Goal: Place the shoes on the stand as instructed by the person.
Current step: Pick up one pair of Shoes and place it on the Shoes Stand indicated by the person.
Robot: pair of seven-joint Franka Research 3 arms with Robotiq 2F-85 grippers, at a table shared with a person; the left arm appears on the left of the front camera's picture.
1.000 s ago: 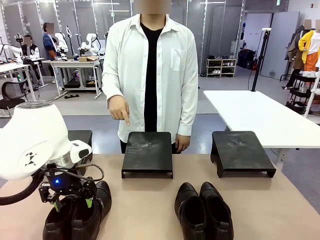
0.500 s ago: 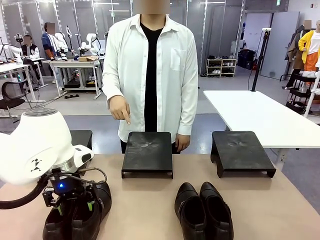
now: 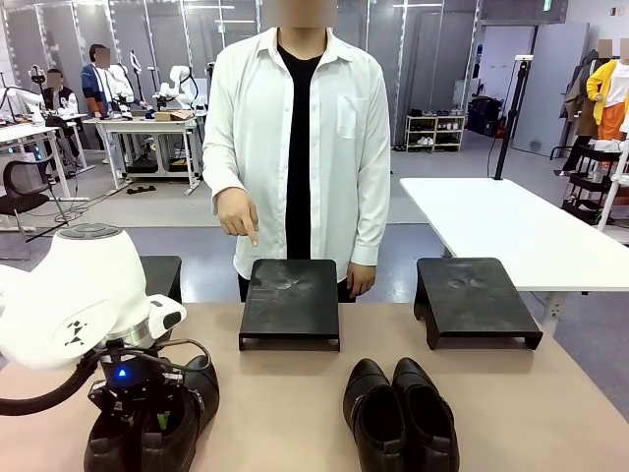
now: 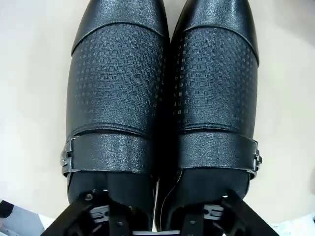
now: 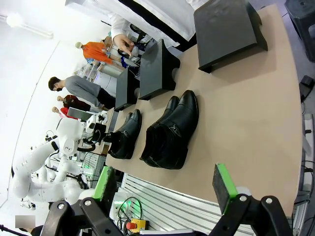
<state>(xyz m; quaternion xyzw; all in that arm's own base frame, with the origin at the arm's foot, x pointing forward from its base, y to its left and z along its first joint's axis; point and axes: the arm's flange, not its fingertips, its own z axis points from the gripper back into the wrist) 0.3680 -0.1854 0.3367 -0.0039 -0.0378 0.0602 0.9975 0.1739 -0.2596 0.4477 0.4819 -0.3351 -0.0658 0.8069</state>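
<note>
Left tool (image 3: 140, 418) closing on ankle boots (image 4: 118, 88) (one finger (image 4: 96, 217) inside each collar); right tool (image 5: 163, 185) released, above bench (image 5: 246, 113); person (image 3: 295, 128) points down.

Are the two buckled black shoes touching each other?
Touching. In the left wrist view the buckled black shoes press together along their inner sides behind the toes.

White left arm (image 3: 71, 295) (blue light (image 3: 122, 373), black cable (image 3: 39, 398))

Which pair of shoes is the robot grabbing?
The buckled pair on the robot's left: the left gripper is closing with a finger inside each shoe, to pinch their inner walls together. The other pair, farther right, lies untouched.
</note>
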